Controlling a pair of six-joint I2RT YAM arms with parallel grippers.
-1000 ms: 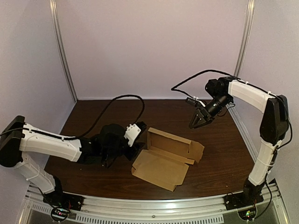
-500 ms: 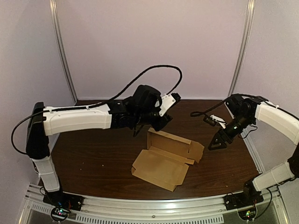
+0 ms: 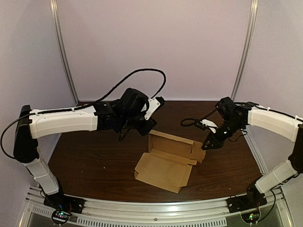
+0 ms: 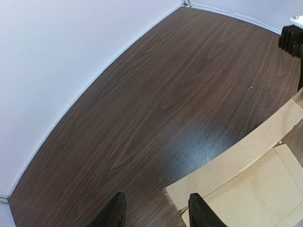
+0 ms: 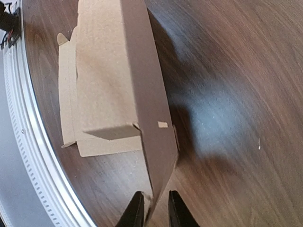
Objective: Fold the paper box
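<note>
The brown paper box [image 3: 163, 169] lies open and flat in the middle of the table, with its back wall [image 3: 173, 142] standing up. My left gripper [image 3: 143, 127] hovers just behind the box's back-left corner. In the left wrist view it [image 4: 156, 215] is open, and the corner of the box [image 4: 246, 189] pokes in close to the right finger. My right gripper [image 3: 207, 144] is at the box's right end. Its fingers [image 5: 155, 213] stand narrowly apart around the lower end of the upright wall [image 5: 142, 85], with a gap still showing.
The table is dark wood, walled in white at the back and sides. A metal rail [image 3: 156, 208] runs along the near edge and shows in the right wrist view as a metal rail [image 5: 28, 156]. The right arm's black wrist [image 4: 292, 40] reaches into the left wrist view.
The left arm swung from the table left of the box up behind it, then eased back toward the back-left corner. The right gripper came down from the back to the box's right end.
</note>
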